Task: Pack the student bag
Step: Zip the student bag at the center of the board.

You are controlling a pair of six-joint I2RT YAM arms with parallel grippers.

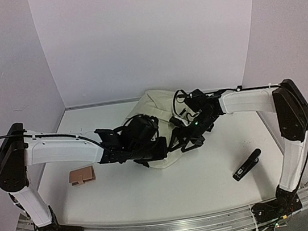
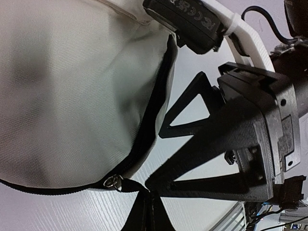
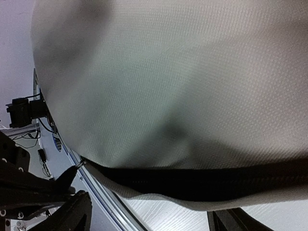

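Bench, both arms in over the middle.

- Student bag [image 1: 154, 107] lies slumped on the table [image 1: 153, 193], centre and a little toward the back. Both arms meet at its near edge.
- Left gripper [image 1: 158, 151]: fingers shut tight, closed on the tab of the zipper [image 3: 192, 183] pull, partway along the zipper.
- Right gripper [image 2: 155, 159]: fingers spread wide, nothing between them. It hangs just beside the bag's near edge, close to the left one.

Step in hand, as I read it: getting the bag's mouth open, one arm anchoring and the other working the zipper.

- The right should close on the bag's cloth edge and hold steady as the anchor. If it slips, the soft cloth bunches and the slider drags the whole bag.
- The left already has the pull and needs to draw it along the line of the teeth, low and parallel to the seam.
- Watch the clearance, since the two sets of fingers are nearly touching.

Containers:

- The bag is the only one. From both wrist views the zipper shows as a dark band and the inside is not visible, so I cannot say whether anything is in it.
- Outside it, on the table: a small brown block [image 1: 82, 175] well to the left, and a slim black stick [image 1: 247, 165] to the right. Both are well apart from the bag.
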